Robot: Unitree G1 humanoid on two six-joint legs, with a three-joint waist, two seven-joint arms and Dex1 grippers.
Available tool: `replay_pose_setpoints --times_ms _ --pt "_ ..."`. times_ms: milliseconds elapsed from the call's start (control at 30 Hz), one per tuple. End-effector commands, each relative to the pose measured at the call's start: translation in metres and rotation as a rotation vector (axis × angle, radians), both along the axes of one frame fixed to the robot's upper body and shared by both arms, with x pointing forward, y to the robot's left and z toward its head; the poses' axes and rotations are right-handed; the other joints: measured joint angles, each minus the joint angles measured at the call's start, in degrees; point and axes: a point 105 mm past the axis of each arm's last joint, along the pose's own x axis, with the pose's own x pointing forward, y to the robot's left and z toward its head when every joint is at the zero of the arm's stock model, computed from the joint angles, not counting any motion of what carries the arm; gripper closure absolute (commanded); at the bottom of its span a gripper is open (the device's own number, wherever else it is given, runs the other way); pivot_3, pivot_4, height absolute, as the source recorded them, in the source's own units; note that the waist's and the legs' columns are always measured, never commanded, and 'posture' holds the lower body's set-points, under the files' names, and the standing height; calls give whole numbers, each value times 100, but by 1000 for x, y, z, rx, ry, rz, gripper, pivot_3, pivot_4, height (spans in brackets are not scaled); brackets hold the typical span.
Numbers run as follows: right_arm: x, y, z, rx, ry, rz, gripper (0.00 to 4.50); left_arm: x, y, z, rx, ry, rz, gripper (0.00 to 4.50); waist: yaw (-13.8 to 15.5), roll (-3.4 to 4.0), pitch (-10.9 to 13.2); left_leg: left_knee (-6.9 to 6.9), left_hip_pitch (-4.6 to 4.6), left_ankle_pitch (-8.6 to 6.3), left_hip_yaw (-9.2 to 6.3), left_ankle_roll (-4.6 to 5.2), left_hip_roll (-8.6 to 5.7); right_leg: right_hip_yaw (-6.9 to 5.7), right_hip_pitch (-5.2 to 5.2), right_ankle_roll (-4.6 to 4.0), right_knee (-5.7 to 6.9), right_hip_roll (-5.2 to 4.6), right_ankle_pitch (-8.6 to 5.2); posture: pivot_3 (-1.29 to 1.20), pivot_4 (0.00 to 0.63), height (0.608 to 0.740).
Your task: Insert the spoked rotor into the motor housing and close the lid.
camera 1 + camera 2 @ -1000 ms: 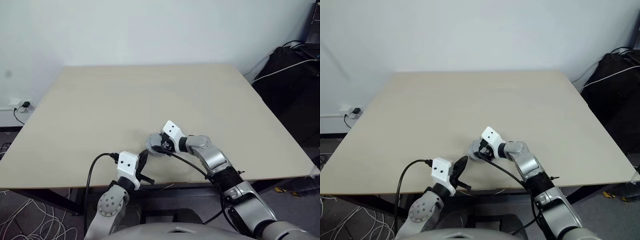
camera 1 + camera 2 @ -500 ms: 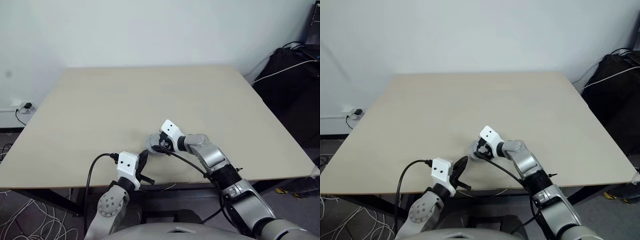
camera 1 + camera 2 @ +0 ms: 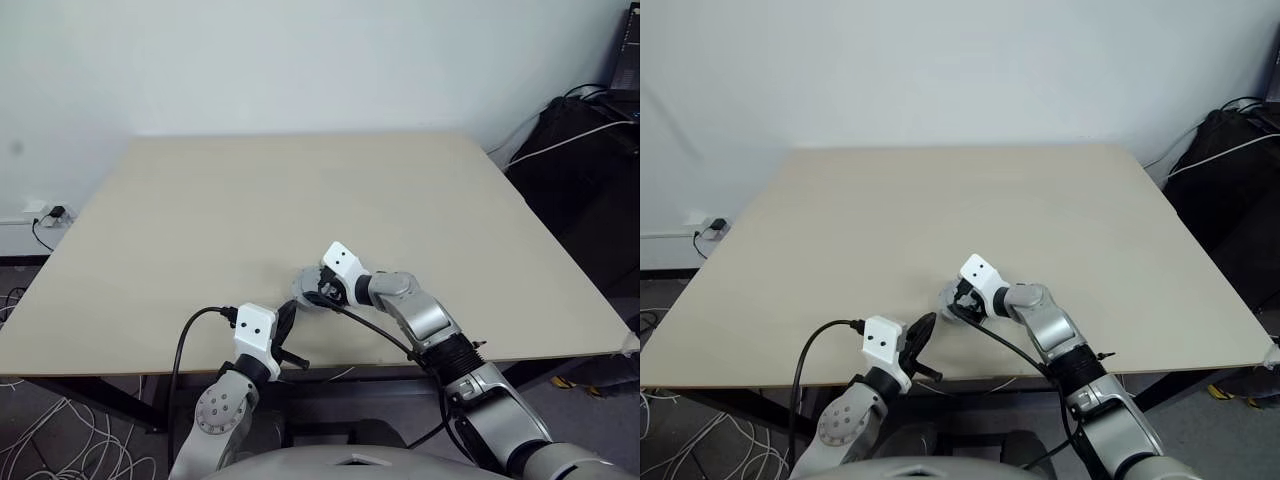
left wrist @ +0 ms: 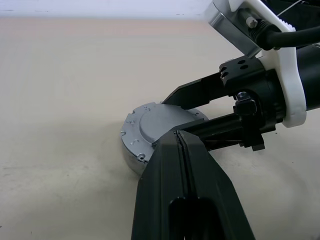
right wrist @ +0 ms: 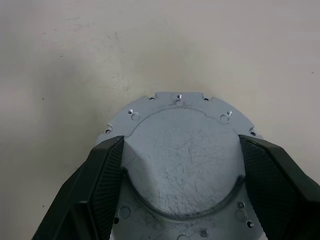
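The right gripper clasps the flat round grey metal lid (rim pinched both sides): keep it level, press evenly. The left gripper rests closed, near.

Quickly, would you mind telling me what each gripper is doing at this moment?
Left gripper: shut, holding nothing.
Right gripper: fingers spread wide on either side of the lid on the table.

One grey lid, one table, two pincers.
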Motion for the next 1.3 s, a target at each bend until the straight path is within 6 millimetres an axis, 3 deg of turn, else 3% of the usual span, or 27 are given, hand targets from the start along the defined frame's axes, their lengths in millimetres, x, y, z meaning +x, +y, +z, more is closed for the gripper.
replay_pose_setpoints --times_ms 33,300,500,800,967,1100,1167,1300 --pt "-5 -21 -23 -83 86 -77 1298 2 -4 9 -19 -32 -20 4500 2 1 -1 0 0 0 0 0 0 0 0 1 0 -1 0 0 0 740" --pt "-5 -22 -25 -74 128 -108 1298 2 -5 9 -19 -29 -23 4500 4 2 -1 -1 -2 0 0 0 0 0 -1 0 -3 -2 -1 0 0 740" --pt "-5 -20 -19 -76 28 -27 1298 1 -6 8 -22 -23 -24 4500 -5 5 2 -1 -4 -1 0 0 0 1 -2 2 -4 -5 -2 0 0 740" --pt "-3 -30 -28 -85 146 -160 1298 1 -7 7 -22 -20 -32 4500 5 4 0 -5 -4 -1 -3 0 0 -2 0 1 -10 -5 -1 0 0 740" --pt "-8 -21 -19 -78 24 -12 1298 2 -7 7 -21 -19 -34 4500 11 6 4 -4 -6 -2 -2 0 -3 -41 6 6 -10 -42 0 0 0 740" --pt "3 -29 -22 -60 81 -149 1298 2 -8 7 -23 -18 -35 4500 3 3 6 -6 -11 -3 -2 2 -9 -51 -2 7 -17 -50 -1 0 0 740" --pt "7 -33 -23 -91 64 -171 1298 2 -8 7 -24 -18 -35 4500 4 -1 4 -16 -10 -2 -3 2 -9 -51 -8 2 -19 -46 -1 0 0 740" --pt "5 -35 -23 -221 -90 -34 1298 2 -8 7 -26 -17 -32 4500 11 7 8 -22 -3 -2 -5 1 -9 -53 -5 11 -14 -48 2 0 0 740"
